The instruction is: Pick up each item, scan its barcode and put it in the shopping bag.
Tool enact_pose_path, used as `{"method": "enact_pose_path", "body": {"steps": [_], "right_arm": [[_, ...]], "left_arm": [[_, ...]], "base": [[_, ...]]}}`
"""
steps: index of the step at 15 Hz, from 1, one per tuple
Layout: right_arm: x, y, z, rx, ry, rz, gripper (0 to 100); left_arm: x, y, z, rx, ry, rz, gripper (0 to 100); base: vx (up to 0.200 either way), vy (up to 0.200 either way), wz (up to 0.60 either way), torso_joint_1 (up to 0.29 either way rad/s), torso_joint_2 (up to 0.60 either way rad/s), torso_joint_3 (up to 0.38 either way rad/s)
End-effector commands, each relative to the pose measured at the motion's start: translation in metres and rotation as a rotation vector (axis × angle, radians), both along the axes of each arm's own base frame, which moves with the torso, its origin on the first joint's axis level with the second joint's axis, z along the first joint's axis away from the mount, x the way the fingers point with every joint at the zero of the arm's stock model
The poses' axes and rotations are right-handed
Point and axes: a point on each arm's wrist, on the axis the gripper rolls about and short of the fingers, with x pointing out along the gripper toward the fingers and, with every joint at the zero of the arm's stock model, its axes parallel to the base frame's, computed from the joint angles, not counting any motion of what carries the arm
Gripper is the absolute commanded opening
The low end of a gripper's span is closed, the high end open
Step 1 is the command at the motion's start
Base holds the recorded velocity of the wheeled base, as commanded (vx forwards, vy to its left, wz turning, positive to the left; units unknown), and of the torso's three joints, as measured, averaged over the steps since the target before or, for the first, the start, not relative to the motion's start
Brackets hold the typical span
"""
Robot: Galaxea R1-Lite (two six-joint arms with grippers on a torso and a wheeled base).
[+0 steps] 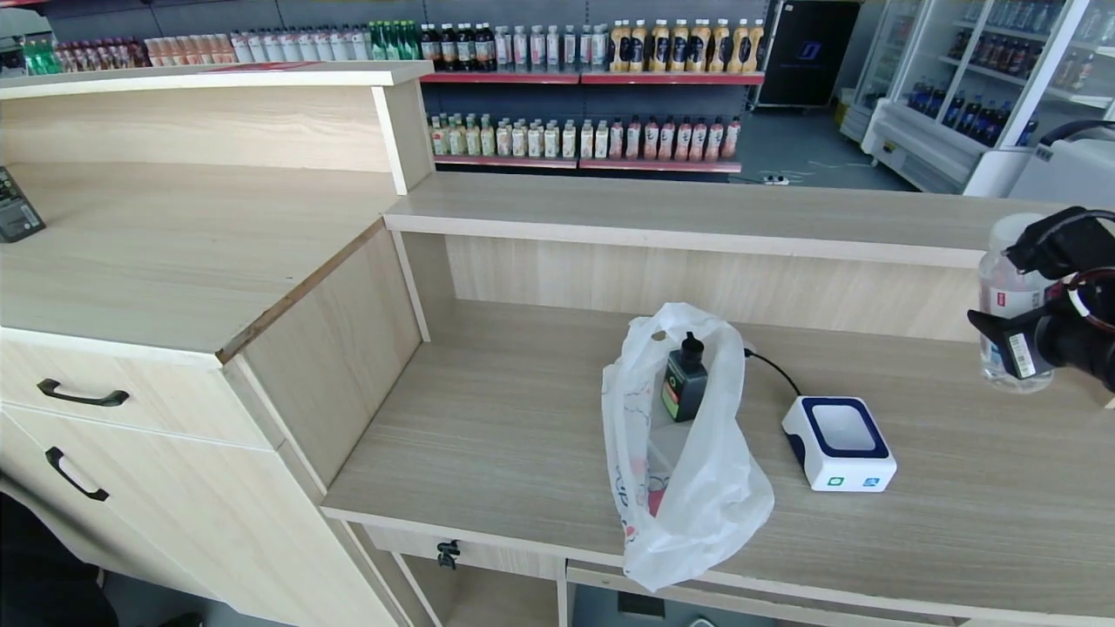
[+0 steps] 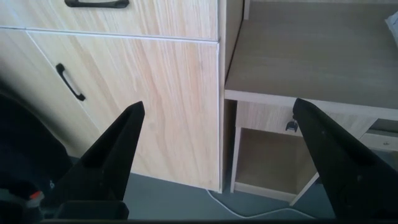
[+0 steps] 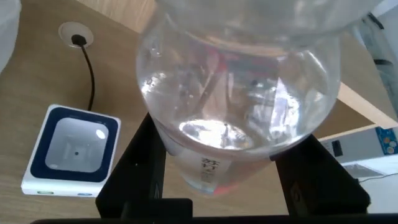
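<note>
A clear plastic bottle (image 1: 1002, 287) (image 3: 236, 93) of clear liquid is upright at the far right of the counter. My right gripper (image 1: 1019, 341) (image 3: 230, 180) is shut on it, one dark finger against each side. The white and blue barcode scanner (image 1: 839, 442) (image 3: 73, 149) lies on the counter to the left of the bottle. Left of the scanner the white plastic shopping bag (image 1: 688, 488) stands open, with a dark bottle (image 1: 685, 383) with a green label inside. My left gripper (image 2: 219, 107) is held up in front of the cabinet, open and holding nothing.
The scanner's black cable (image 1: 771, 366) runs toward the back of the counter. A raised ledge (image 1: 697, 218) borders the counter behind. A taller cabinet (image 1: 174, 261) with drawer handles stands to the left, with a small terminal (image 1: 16, 209) on top. Drink shelves stand behind.
</note>
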Motion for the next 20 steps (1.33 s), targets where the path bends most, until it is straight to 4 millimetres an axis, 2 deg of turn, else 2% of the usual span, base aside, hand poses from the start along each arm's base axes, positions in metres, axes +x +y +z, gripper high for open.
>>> {"method": "enact_pose_path", "body": {"steps": [1,3,8,11,17,20], "right_arm": [[0.022,0.006,-0.024,-0.024,0.043,0.061,0],[0.035,0.011,-0.029,-0.052,0.016,0.174,0],[0.053,0.017,-0.043,-0.181,-0.009,0.432,0],[0.066,0.02,-0.05,-0.24,-0.03,0.646,0],[0.075,0.019,-0.07,-0.297,-0.022,0.807,0],[0.076,0.014,-0.071,-0.384,-0.034,0.837,0]], "left_arm": [[0.0,0.0,0.0,0.0,0.0,0.001,100],[0.0,0.0,0.0,0.0,0.0,0.001,100],[0.0,0.0,0.0,0.0,0.0,0.001,100],[0.0,0.0,0.0,0.0,0.0,0.001,100],[0.0,0.0,0.0,0.0,0.0,0.001,100],[0.0,0.0,0.0,0.0,0.0,0.001,100]], "base": [[0.0,0.0,0.0,0.0,0.0,0.0],[0.0,0.0,0.0,0.0,0.0,0.0],[0.0,0.0,0.0,0.0,0.0,0.0],[0.0,0.0,0.0,0.0,0.0,0.0],[0.0,0.0,0.0,0.0,0.0,0.0],[0.0,0.0,0.0,0.0,0.0,0.0]]}}
